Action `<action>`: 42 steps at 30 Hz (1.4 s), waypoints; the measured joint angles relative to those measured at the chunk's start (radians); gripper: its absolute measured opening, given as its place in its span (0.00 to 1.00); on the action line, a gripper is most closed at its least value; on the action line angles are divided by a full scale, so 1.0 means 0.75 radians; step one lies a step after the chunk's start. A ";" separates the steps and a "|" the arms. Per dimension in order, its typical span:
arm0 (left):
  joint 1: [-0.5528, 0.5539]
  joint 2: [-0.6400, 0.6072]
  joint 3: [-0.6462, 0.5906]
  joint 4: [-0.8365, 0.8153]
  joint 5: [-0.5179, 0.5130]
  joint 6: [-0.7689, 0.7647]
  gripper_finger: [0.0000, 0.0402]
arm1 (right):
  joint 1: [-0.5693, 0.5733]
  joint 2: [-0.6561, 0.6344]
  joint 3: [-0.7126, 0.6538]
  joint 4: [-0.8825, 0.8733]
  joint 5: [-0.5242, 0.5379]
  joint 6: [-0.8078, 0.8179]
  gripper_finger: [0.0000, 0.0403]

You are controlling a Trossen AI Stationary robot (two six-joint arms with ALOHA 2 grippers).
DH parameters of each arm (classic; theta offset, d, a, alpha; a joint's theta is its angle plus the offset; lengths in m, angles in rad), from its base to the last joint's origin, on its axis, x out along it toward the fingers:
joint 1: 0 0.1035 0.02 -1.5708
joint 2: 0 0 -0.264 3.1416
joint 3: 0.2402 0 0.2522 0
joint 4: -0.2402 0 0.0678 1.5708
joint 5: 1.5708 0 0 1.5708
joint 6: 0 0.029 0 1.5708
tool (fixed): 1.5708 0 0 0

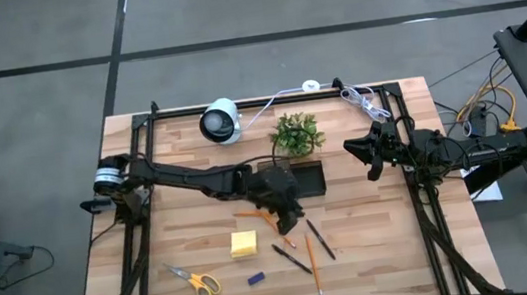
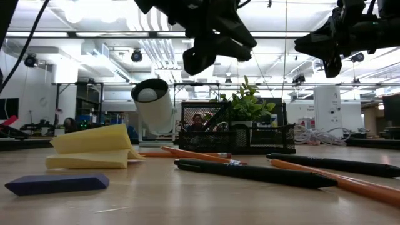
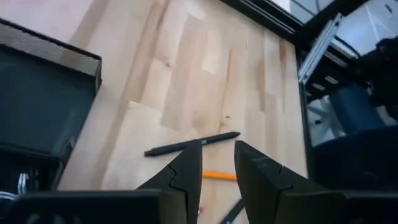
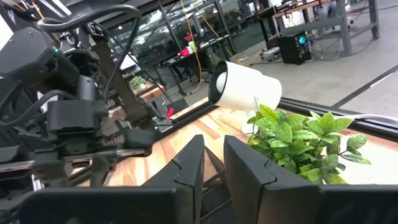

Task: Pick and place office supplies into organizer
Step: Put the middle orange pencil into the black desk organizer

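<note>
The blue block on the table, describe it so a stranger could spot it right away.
Start at the wooden table's front edge. Right of the yellow-handled scissors and below the yellow sticky-note pad lies the blue block, the only blue item, short and stubby beside long pens.

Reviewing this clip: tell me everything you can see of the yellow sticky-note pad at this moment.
The sticky-note pad is a square, pale yellow paper block lying flat on the wooden table, nearer the front than the black organizer. In the low view its top sheets lift and curl away from the stack. It lies apart from the orange pencil behind it and the blue block in front; nothing grips or touches it.
</note>
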 joint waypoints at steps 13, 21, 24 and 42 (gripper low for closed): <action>-0.101 0.000 0.043 -0.008 0.033 0.408 0.19 | 0.000 0.000 0.000 0.000 0.000 -0.004 0.13; -0.122 -0.001 0.091 -0.326 0.031 0.701 0.19 | 0.000 0.000 0.000 0.000 -0.001 -0.001 0.13; -0.130 0.000 0.128 -0.501 0.034 0.887 0.20 | 0.000 0.000 0.000 0.000 -0.001 -0.001 0.13; -0.086 0.060 0.113 -0.771 -0.166 1.552 0.46 | 0.000 0.000 0.000 0.000 0.001 0.096 0.13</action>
